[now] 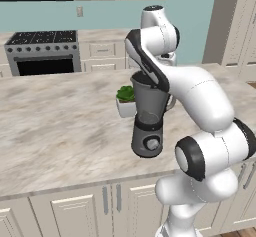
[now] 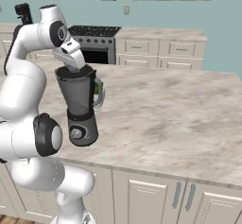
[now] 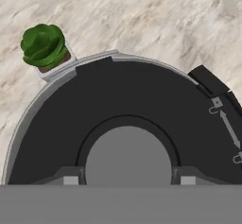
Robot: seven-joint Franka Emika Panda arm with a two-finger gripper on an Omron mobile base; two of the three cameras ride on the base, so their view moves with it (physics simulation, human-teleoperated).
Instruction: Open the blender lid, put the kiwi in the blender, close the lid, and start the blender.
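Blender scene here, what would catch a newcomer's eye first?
The big white arm bending down over the grey blender on the marble counter. In the hand view, the black blender lid sits on the jar, the jaws either side of its grey knob. A small green potted plant stands just behind.

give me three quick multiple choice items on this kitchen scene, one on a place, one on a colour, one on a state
1. Where is the potted plant?
A. on the stove
B. on the counter just behind the blender
C. on the floor

2. What colour is the blender lid?
A. black
B. red
C. white

3. How do the fingers of the gripper stand?
A. either side of the lid's grey knob
B. wrapped round the plant
C. pressed on the dial

Key: 1 B, both base views show it there. 2 A, the hand view shows a black disc. 3 A, one tip sits at each side of the knob.
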